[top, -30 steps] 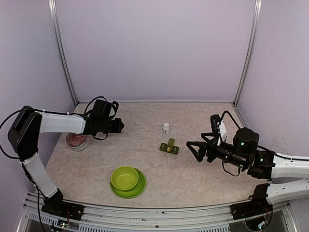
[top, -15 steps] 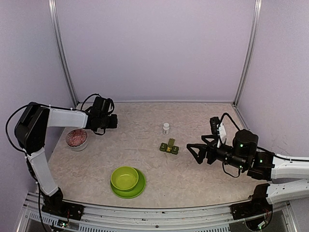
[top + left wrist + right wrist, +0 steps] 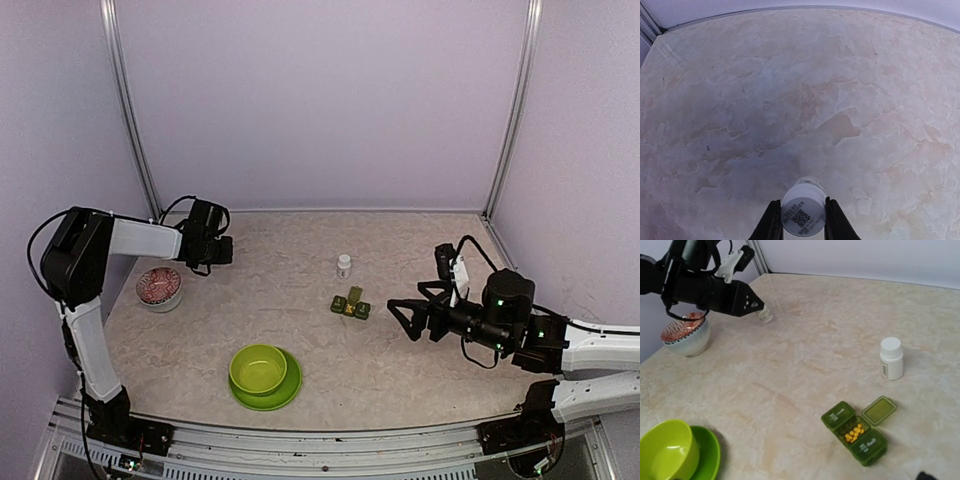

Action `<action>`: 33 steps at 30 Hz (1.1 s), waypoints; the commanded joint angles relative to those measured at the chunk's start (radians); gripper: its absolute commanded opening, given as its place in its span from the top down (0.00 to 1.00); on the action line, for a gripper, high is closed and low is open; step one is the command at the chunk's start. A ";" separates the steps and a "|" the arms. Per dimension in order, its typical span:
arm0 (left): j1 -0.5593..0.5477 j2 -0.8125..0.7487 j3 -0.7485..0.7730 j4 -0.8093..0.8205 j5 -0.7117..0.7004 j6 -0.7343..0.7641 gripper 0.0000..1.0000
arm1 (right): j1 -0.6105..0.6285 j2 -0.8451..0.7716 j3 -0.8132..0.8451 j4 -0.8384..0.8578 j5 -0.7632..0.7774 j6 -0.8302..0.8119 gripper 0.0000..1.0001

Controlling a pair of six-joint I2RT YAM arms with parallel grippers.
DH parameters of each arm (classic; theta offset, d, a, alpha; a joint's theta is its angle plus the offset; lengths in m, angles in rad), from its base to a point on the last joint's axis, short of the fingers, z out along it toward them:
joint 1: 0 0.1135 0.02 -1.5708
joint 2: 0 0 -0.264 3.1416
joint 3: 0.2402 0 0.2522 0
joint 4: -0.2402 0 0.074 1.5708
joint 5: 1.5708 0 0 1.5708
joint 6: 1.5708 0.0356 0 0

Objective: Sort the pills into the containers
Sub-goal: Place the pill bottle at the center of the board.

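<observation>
The dark green pill box (image 3: 856,431) lies mid-table, also in the top view (image 3: 351,304). Its middle compartment stands open, lid (image 3: 879,410) flipped back, with several yellow pills (image 3: 855,431) inside; the two end lids are down. My left gripper (image 3: 802,201) is shut on a small white bottle (image 3: 803,212), its cap toward the wrist camera, held above bare table at the back left (image 3: 228,250). My right gripper (image 3: 397,313) hovers open to the right of the pill box, nothing between its fingers.
A second white bottle (image 3: 891,358) stands upright just behind the pill box. A red-patterned bowl (image 3: 159,288) sits at the left. A lime-green bowl (image 3: 259,368) rests on its plate (image 3: 288,392) at the front.
My left arm has drawn back toward the back left corner, carrying the white bottle with it. The right gripper has hardly shifted and stays open.
</observation>
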 commanded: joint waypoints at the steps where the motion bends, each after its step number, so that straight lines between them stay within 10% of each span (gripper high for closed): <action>1: 0.016 0.026 0.033 -0.006 -0.007 0.013 0.77 | -0.010 -0.023 -0.009 -0.011 0.007 0.013 0.00; 20: 0.024 0.059 0.053 -0.021 0.022 0.006 0.60 | -0.011 -0.046 -0.029 -0.018 0.015 0.022 0.00; 33: 0.015 -0.038 0.051 -0.014 0.094 -0.006 0.14 | -0.011 0.009 -0.002 -0.017 0.022 0.028 0.00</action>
